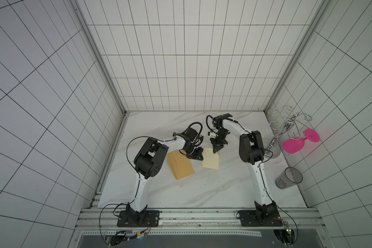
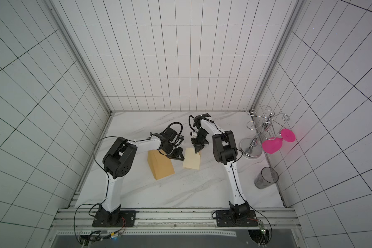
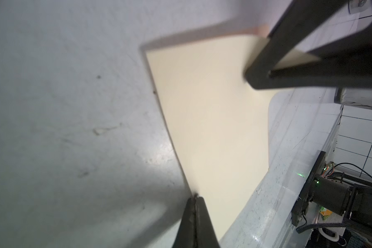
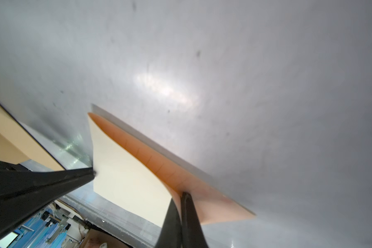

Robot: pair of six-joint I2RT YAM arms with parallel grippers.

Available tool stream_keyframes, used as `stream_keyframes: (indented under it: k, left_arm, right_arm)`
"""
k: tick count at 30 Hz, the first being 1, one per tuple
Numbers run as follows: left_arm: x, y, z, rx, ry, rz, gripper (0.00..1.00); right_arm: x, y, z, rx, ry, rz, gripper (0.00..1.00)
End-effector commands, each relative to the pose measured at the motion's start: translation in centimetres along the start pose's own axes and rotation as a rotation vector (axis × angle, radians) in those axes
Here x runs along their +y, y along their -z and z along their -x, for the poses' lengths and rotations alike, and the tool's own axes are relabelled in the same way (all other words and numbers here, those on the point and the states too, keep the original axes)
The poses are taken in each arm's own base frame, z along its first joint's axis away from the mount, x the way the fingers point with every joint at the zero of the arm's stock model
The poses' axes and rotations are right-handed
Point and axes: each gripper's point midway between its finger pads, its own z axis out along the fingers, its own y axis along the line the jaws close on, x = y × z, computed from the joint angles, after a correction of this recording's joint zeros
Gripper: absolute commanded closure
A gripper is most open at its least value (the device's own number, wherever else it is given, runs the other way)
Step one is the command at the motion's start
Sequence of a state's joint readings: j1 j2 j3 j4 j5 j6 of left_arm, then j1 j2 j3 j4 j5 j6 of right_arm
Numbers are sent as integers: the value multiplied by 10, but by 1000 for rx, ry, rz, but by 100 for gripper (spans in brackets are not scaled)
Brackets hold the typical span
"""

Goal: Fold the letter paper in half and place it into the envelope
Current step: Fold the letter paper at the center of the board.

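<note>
Two pincers grip one sheet here. Your left pincer (image 3: 195, 198) has its black jaws pressed together partway along a side edge of the thin, pale cream rectangular letter paper (image 1: 211, 161). Your right pincer (image 4: 182, 195) has its jaws pinched together on the same sheet, at the corner nearest to it.

Between the two pincers the letter paper is doubled over. The right wrist view shows you a cream upper layer curving above a peach inner face, with the lower layer flat on the white marble-patterned tabletop (image 1: 202, 191). The upper layer lifts towards the right pincer's tips, and faint ruled lines cross the peach face just beyond them.

Beside your left pincer, on the side away from the right pincer, the mustard-tan rectangular kraft paper envelope (image 1: 180, 166) lies flat on the tabletop. In both top views the left arm's wrist overhangs one of its corners. A strip of bare tabletop separates the envelope from the letter paper.

Well out past your right pincer, away from the left one, you have a chrome wire rack (image 1: 286, 126), a bright pink stemmed glass (image 1: 296, 143) and a smoky clear tumbler (image 1: 288, 178).
</note>
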State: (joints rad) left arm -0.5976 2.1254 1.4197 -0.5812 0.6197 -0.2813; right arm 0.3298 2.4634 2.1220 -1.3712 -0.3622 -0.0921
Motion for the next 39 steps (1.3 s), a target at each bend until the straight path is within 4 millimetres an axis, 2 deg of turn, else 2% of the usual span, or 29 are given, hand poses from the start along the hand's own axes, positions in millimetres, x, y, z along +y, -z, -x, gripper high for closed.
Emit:
stream_keyframes:
  k: [1, 10, 14, 17, 20, 21, 22, 27, 32, 37, 39]
  left_arm:
    - [13, -2, -17, 32, 24, 64, 100]
    - [8, 2, -15, 24, 19, 53, 100]
    - [3, -4, -18, 40, 13, 36, 100]
    - [-3, -6, -21, 50, -1, 27, 100]
    - [-8, -6, -22, 55, -4, 9, 100]
    - [-11, -7, -22, 56, -2, -3, 100]
    - [-13, -8, -23, 59, -3, -12, 100]
    - [-28, -11, -23, 68, -23, -42, 100]
    - [-29, -4, -20, 47, -29, -38, 100]
    - [-27, 17, -15, 8, -30, -27, 100]
    - [-26, 29, -12, -12, -24, -24, 100]
  right_arm:
    - [-19, 4, 17, -41, -15, -62, 92]
    - [3, -1, 11, -26, 31, 30, 82]
    - [15, -3, 12, -28, 65, 20, 72]
    - [14, 1, 12, -37, 68, -21, 52]
    - [12, 15, 13, -75, 67, -57, 35]
    - [13, 22, 14, -95, 70, -69, 23]
    - [13, 28, 14, -113, 70, -81, 1]
    - [15, 62, 15, -206, 74, -136, 1]
    - [14, 83, 6, -253, 69, -189, 1]
    - [2, 106, -7, -289, 45, -300, 1]
    - [0, 115, -11, -309, 43, -326, 4]
